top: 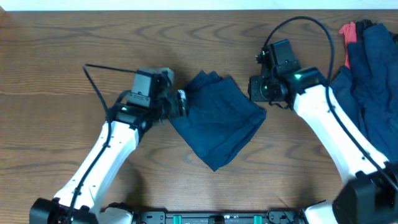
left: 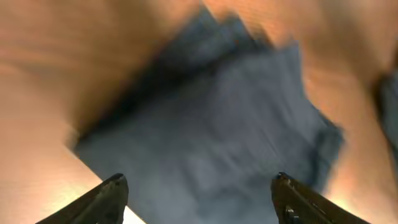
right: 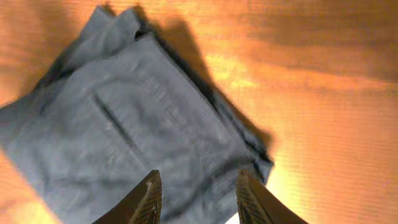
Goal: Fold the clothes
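Navy folded shorts (top: 217, 121) flat on wooden table (top: 56, 43). Left gripper (left: 199, 186) at shorts' left edge, jaws wide, empty. Right gripper (right: 198, 186) over right edge, jaws parted, empty. Unfolded pile (top: 373, 74) right of shorts. Likely best: lower to grip shorts, avoid snagging folds.

One folded navy garment (top: 217, 124), one unfolded heap (top: 373, 81) (with one coral-red piece (top: 348, 31))

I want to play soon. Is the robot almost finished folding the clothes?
Not yet. One navy garment lies folded mid-table; that is still being worked on. Both sets of jaws stand open beside it, holding nothing. The heap of navy clothes with a coral-red piece at the right edge is left to fold.
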Tool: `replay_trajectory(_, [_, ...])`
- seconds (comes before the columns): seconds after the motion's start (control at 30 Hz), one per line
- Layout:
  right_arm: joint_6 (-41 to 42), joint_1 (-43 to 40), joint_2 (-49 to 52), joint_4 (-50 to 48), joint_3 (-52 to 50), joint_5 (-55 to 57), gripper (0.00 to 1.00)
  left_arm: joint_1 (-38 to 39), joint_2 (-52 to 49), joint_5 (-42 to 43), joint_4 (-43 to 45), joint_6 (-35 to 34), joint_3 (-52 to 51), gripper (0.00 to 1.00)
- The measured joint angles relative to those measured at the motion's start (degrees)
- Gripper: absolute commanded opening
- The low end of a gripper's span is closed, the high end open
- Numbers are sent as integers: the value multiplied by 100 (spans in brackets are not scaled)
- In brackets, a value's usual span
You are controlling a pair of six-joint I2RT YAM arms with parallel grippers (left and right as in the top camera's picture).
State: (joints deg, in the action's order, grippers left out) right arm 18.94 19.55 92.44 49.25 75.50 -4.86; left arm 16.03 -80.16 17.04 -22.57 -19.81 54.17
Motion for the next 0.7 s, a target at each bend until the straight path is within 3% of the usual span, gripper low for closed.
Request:
replay_trajectory(0.17, [-7,319,70,212,-195,-74,40,-326,-813,-352,507,175,11,74])
replay_trajectory(0.33, [13,603,162,-107,-717,-111,41,-365,-1639,-234,446,219,11,65])
replay_trajectory(0.53, [101,680,369,-901,-1537,-131,43,-361,-1967,-22,-625,225,20,55])
replay_trajectory(0.7, [125,678,490,-1768,-2155,-81,44,-361,-1965,221,-1821,157,48,55])
